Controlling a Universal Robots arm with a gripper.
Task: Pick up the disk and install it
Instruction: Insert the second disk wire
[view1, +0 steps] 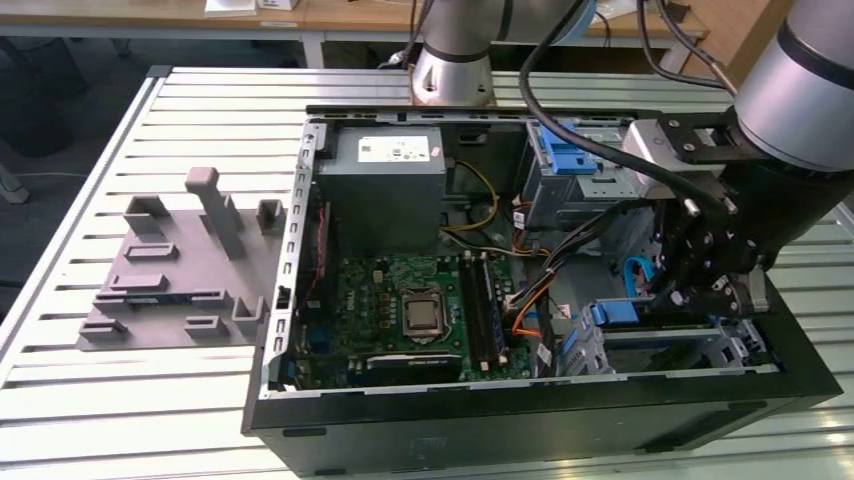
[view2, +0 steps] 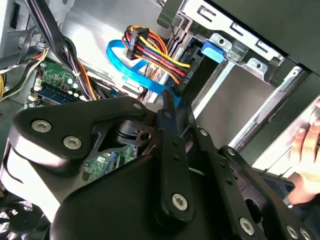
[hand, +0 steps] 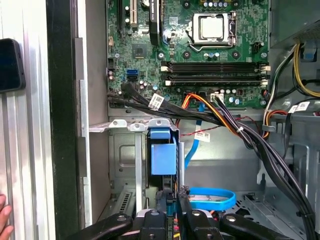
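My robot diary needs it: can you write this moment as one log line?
hand: part open at disk | disk: edge-on, at drive bay | place: inside computer case, exterior view's right

A robotics lab or electronics workshop: an open desktop computer case (view1: 534, 400) lies on a slatted aluminium workbench (view1: 80, 400) beneath an industrial robot arm (view1: 801, 90), its motherboard (view1: 400, 310) and cabling exposed. A grey moulded parts fixture (view1: 174, 270) sits alongside (wooden desks (view1: 334, 12) line the background), and a person's hand (view2: 307, 160) rests nearby.
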